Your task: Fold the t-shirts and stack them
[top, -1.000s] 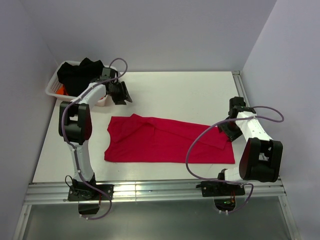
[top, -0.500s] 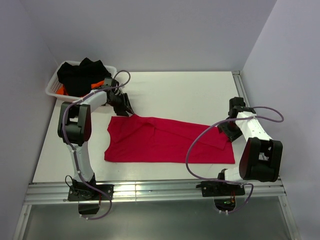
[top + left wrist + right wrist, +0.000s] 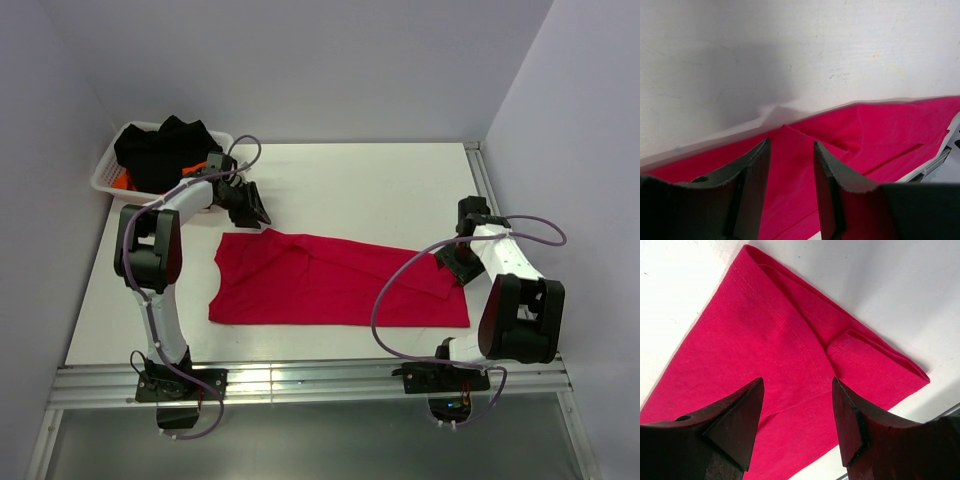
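A bright crimson red t-shirt (image 3: 335, 285) lies spread flat on the white table, partly folded, with creases across its middle. My left gripper (image 3: 250, 212) is at the shirt's far left corner. In the left wrist view this gripper (image 3: 790, 152) is open, with its fingers (image 3: 752, 175) just above the red cloth (image 3: 880, 130) near a raised pucker at the edge. My right gripper (image 3: 455, 262) is at the shirt's far right corner. In the right wrist view it (image 3: 797, 392) is open and empty above the folded, stitched corner of the shirt (image 3: 780, 350).
A white mesh basket (image 3: 103, 178) stands at the far left corner. It holds a black garment (image 3: 160, 148) and something orange (image 3: 122, 181). A metal rail (image 3: 310, 380) runs along the near edge of the table. Walls close in on the left, back and right.
My left gripper has moved from beside the basket down to the shirt's far left corner. My right arm has hardly moved. The shirt lies as before.
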Controlling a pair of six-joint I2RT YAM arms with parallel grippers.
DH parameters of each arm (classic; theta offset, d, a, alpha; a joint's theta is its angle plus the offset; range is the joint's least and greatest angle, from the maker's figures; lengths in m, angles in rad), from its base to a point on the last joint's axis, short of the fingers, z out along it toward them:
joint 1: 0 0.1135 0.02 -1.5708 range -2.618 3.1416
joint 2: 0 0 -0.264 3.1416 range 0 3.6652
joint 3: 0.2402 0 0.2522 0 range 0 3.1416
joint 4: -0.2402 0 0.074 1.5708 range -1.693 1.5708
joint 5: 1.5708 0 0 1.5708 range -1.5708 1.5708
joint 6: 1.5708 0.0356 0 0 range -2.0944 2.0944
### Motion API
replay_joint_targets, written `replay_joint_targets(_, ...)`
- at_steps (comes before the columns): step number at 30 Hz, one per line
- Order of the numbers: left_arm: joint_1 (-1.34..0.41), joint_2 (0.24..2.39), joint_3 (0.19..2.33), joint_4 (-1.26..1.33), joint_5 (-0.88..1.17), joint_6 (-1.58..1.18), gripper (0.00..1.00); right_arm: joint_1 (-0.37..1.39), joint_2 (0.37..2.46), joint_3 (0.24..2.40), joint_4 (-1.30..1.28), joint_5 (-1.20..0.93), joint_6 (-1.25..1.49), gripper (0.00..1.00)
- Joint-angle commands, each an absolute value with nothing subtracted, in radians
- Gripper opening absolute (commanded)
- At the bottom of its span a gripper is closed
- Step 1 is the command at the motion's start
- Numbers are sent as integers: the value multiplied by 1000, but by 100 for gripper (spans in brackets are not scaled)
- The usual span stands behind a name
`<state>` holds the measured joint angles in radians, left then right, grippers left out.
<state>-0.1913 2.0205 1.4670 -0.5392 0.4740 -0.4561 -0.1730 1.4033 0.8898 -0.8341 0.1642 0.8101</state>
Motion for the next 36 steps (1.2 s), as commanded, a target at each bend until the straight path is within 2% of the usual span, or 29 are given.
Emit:
replay_joint_targets(1, -196, 2019, 1486, -525, 505, -433, 45, -179, 1401, 891, -833, 178, 810, 64)
replay_joint_targets(25, -235, 2056, 1459, -512, 502, -422, 40, -179, 1384, 859, -825, 163, 821, 63)
replay_joint_targets(28, -236, 2059, 1459, -512, 506, -422, 36, -179, 1379, 850, -824, 163, 824, 63)
replay_joint_targets(35, -239, 2054, 1442, -503, 521, -419, 11, -181, 1367, 836, -825, 164, 827, 63)
replay_joint_targets(36, -241, 2052, 1439, -500, 522, -419, 10, -181, 1367, 833, -825, 166, 827, 63)
